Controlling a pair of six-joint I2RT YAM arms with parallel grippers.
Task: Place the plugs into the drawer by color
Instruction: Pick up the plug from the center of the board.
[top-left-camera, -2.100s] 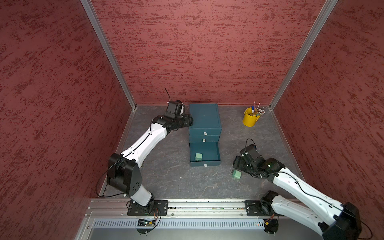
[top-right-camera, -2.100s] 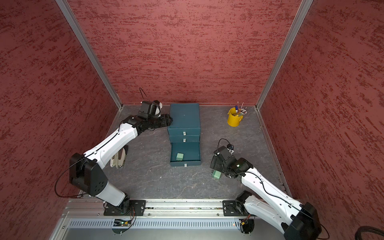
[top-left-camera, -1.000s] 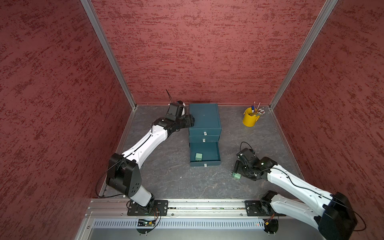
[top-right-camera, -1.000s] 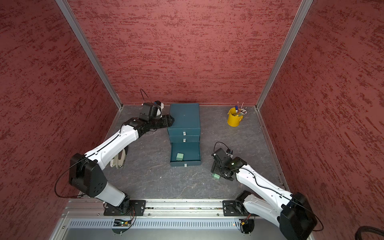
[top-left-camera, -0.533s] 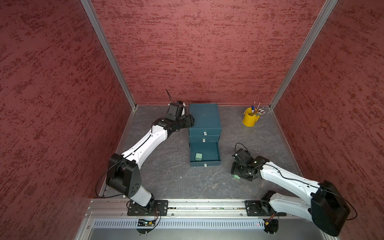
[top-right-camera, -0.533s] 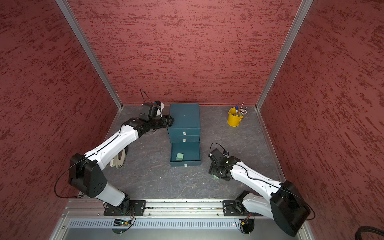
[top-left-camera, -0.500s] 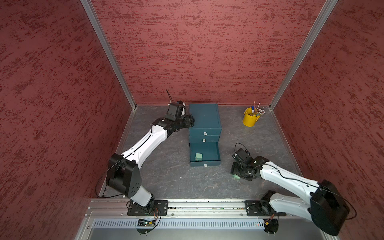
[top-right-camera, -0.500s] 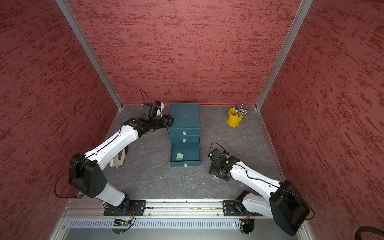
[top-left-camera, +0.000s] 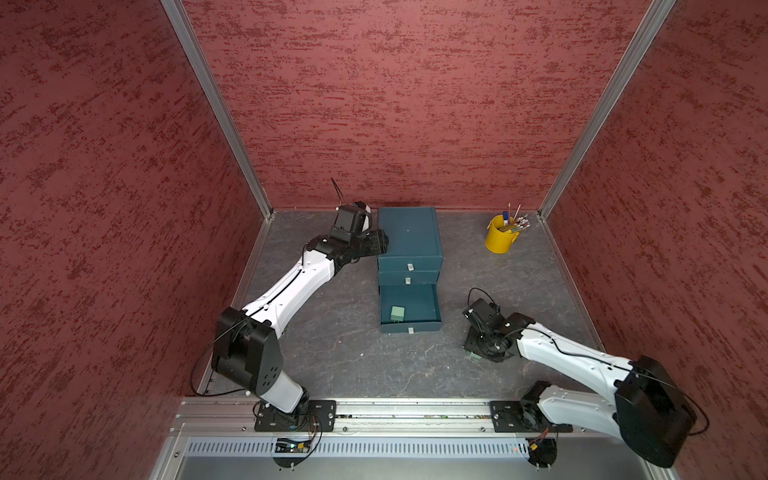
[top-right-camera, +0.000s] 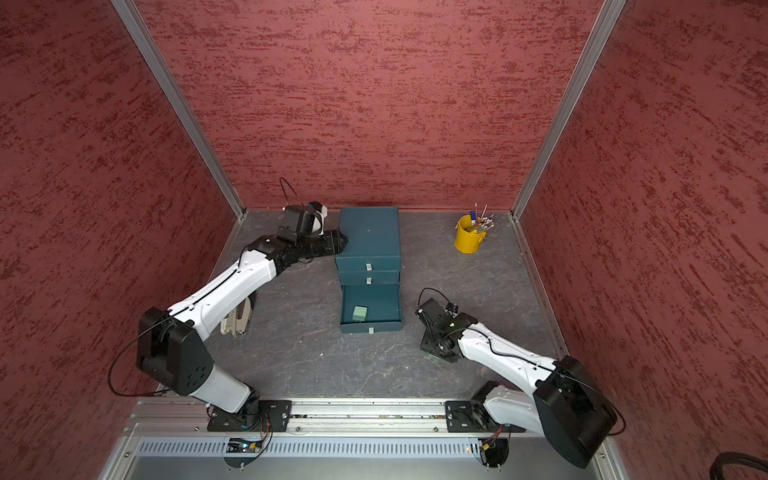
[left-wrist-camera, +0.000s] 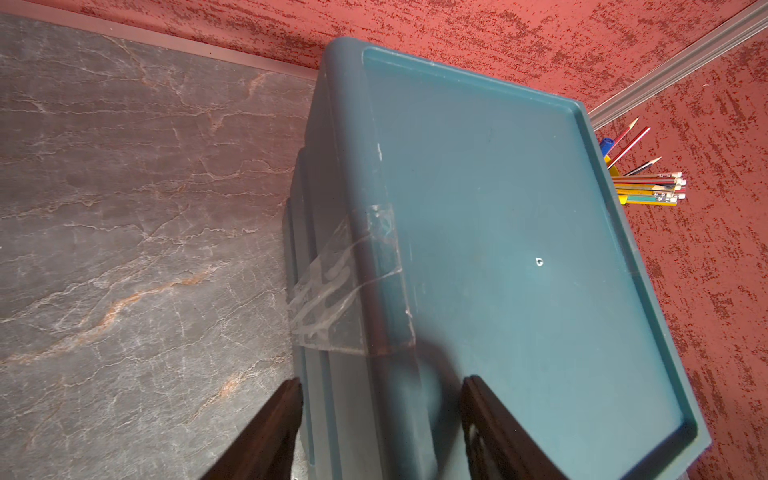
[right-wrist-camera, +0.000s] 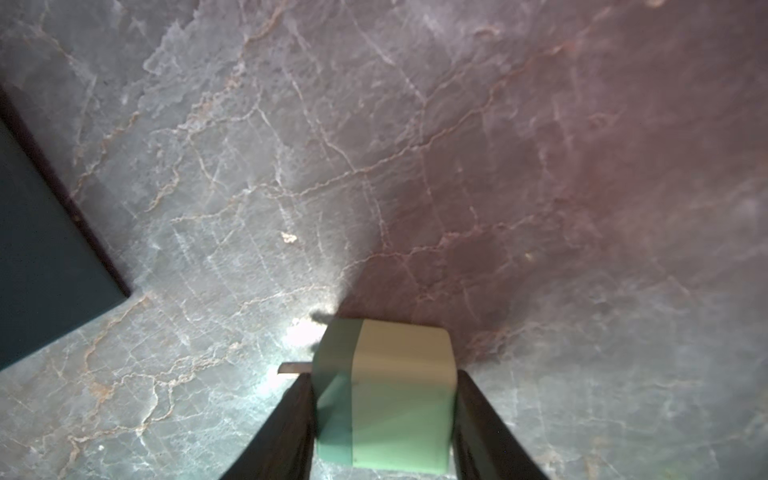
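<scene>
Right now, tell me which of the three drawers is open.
The bottom drawer: pulled out, with a sage green plug inside. The middle drawer and top drawer are shut.

We look down on the drawer (left-wrist-camera: 519, 249) from over its top, a flat teal panel with a raised rim and one small white mark (left-wrist-camera: 539, 262). Clear tape (left-wrist-camera: 345, 286) wraps over its long edge and down the side. The left gripper (left-wrist-camera: 380, 382) has its dark fingers (left-wrist-camera: 266, 436) apart, one beside the side wall and one over the top; we cannot tell whether they touch it. Pencils (left-wrist-camera: 648, 187) poke out behind the far corner. Grey veined floor (left-wrist-camera: 145, 208) meets a red wall (left-wrist-camera: 519, 33).
</scene>
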